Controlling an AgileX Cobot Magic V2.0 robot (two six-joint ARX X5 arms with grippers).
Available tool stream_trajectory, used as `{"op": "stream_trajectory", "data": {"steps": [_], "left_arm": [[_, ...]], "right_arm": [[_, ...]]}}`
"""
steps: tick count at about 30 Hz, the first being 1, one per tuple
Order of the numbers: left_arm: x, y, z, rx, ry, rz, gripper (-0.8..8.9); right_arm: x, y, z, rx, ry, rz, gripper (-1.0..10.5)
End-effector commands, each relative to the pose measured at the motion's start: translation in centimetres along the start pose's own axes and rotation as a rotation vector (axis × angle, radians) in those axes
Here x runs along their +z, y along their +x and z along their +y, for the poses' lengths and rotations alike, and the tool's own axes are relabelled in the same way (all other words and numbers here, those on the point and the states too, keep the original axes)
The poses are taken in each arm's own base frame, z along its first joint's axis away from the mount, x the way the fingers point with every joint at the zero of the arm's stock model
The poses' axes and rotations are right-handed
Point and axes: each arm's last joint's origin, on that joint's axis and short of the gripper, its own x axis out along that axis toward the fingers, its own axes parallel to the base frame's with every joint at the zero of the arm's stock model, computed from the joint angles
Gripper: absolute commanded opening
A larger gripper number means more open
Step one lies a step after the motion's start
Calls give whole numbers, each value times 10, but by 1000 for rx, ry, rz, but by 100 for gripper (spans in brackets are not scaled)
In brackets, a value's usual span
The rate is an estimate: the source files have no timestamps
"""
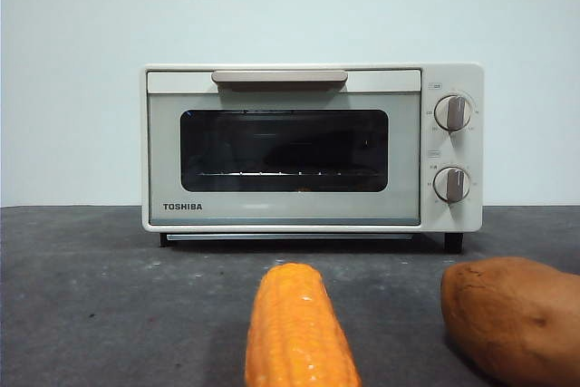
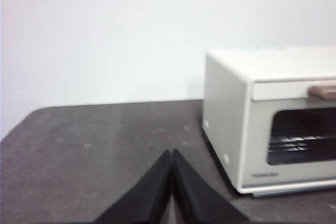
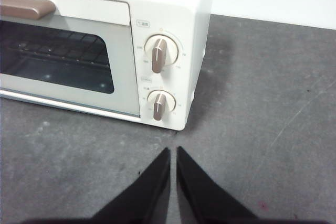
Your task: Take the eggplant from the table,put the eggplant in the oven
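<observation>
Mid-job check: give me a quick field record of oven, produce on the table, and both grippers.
oven: door closed, upright at back of table
eggplant: not visible in any view
corn cob: on table, in front of oven
sweet potato: on table, beside corn cob
left gripper: shut, empty, beside oven
right gripper: shut, empty, near oven knobs

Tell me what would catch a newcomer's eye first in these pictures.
The cream-white oven dominates, standing at the back of the table with its door closed against the pale wall. Close to the camera lie an orange-yellow corn cob in the middle and a lumpy orange-brown sweet potato to its right. No eggplant shows in any view, and the left arm moves while the right waits, the left claw and right claw each shut above bare table.
</observation>
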Motion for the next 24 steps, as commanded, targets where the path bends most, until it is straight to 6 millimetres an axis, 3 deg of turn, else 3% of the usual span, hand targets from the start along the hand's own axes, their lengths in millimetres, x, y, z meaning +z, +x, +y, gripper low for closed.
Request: {"op": "stream_trajectory", "data": {"steps": [1,12,24], "left_arm": [[-12,4,1,8,14,14,6],[-69,10,1,5,-4,227,6],[-72,9,1,4,-7,257,6]], "right_arm": [[3,0,1,-1,15,-15,4],[3,0,0,-14,17,-21,4],[3,0,0,-14,17,-21,4]]}}
